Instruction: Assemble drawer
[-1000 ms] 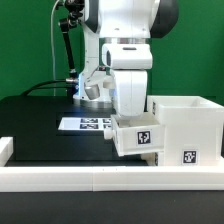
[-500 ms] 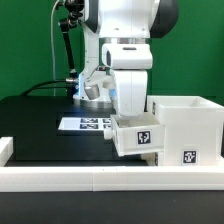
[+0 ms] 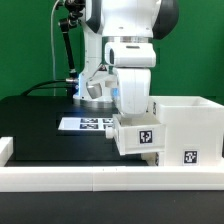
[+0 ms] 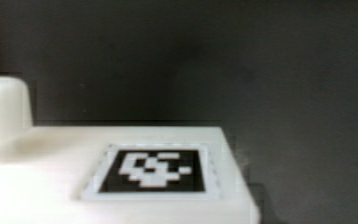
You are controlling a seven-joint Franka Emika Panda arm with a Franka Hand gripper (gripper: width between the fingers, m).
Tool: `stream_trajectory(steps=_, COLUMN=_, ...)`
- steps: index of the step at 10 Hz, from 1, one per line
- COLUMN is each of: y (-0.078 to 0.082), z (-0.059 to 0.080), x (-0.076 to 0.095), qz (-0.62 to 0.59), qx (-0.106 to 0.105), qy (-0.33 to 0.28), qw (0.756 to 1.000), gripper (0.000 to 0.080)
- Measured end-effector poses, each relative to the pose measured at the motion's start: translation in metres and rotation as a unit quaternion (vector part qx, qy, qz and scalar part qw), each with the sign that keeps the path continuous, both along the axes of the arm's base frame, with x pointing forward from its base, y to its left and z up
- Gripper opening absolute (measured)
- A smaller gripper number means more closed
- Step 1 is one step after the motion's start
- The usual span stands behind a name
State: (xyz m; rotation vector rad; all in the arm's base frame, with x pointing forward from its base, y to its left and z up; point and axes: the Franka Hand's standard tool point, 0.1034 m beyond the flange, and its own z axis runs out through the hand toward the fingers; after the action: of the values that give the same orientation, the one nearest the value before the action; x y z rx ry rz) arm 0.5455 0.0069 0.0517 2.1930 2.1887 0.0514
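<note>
The white drawer housing [image 3: 188, 128] stands at the exterior view's right, against the front rail. A white tray [image 3: 138, 137] with a square marker tag on its face sits against the housing's left side, partly inside it. My gripper [image 3: 135, 114] hangs straight down right over the tray. Its fingertips are hidden behind the tray's rim, so I cannot tell whether they hold it. The wrist view shows a white tray surface with a marker tag [image 4: 153, 170] close up. A blurred white upright part [image 4: 2, 115] stands beside it. No second tray shows.
The marker board [image 3: 84, 124] lies flat on the black table behind the tray. The low white rail [image 3: 80, 177] runs along the front edge, with a raised end [image 3: 5, 149] at the exterior view's left. A black camera stand [image 3: 66, 45] stands at the back.
My hand and the tray have shifted slightly toward the exterior view's right, toward the housing. Nothing else has moved.
</note>
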Motion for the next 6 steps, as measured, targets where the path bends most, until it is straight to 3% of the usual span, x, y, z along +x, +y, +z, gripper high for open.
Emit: stream_trajectory(steps=6, y=0.0008, z=-0.0005, x=-0.0011, qz=-0.02, qx=-0.001, qy=0.003, qw=1.0, gripper=0.0042)
